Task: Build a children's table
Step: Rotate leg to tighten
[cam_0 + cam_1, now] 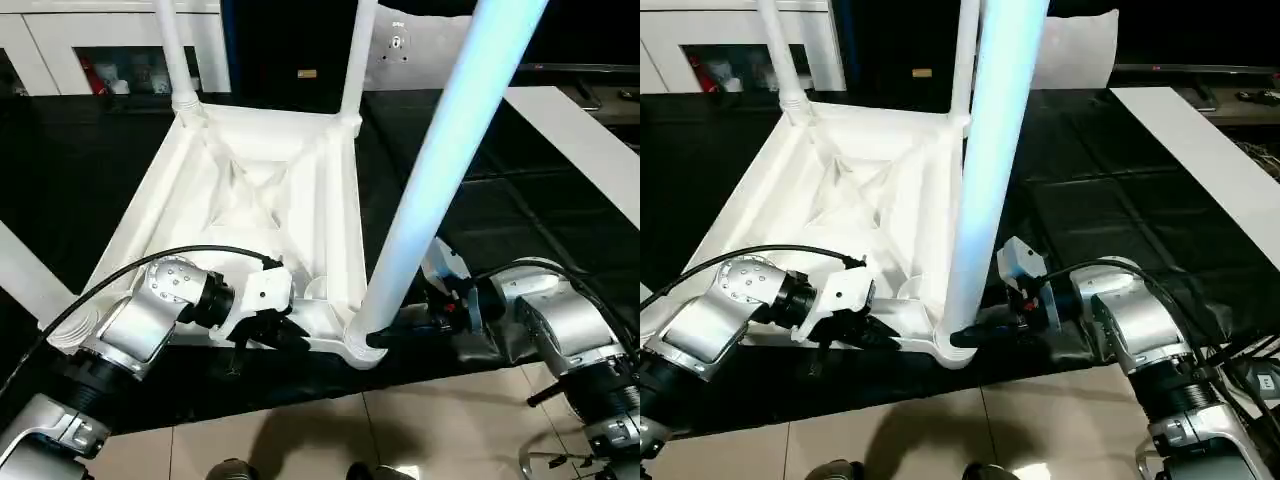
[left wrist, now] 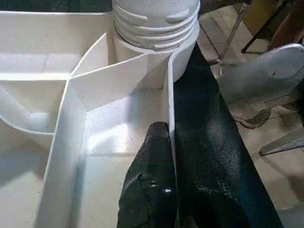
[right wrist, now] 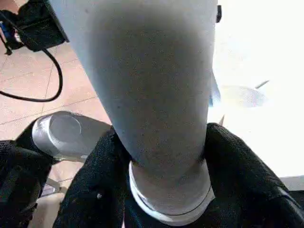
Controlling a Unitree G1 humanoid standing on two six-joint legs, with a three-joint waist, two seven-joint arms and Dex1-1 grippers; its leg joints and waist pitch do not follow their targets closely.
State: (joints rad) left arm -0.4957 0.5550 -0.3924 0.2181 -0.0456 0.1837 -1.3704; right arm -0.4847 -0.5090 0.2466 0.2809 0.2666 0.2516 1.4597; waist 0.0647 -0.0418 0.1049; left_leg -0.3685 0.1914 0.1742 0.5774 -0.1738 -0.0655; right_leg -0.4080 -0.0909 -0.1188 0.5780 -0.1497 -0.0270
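Note:
The children's table lies upside down on a black surface, its ribbed white top (image 1: 150, 200) facing up. Two legs stand in the far corner sockets (image 1: 172, 50) (image 1: 358, 50). A third leg (image 1: 430, 180) rises from the near right socket and leans toward the camera. My left gripper (image 1: 285, 335) is shut on the top's near rim wall, one finger (image 2: 156, 142) inside the wall and the other outside. My right gripper (image 1: 385, 335) is closed around the base of the near right leg (image 3: 152, 95), with fingers (image 3: 102, 171) pressing on both sides of it.
A flat white board (image 1: 580, 140) lies at the right on the black surface (image 1: 500, 200). A white cabinet (image 1: 90, 50) stands at the back left. A fourth white leg (image 1: 25, 270) crosses the left edge. Tiled floor (image 1: 400, 430) begins just past the near edge.

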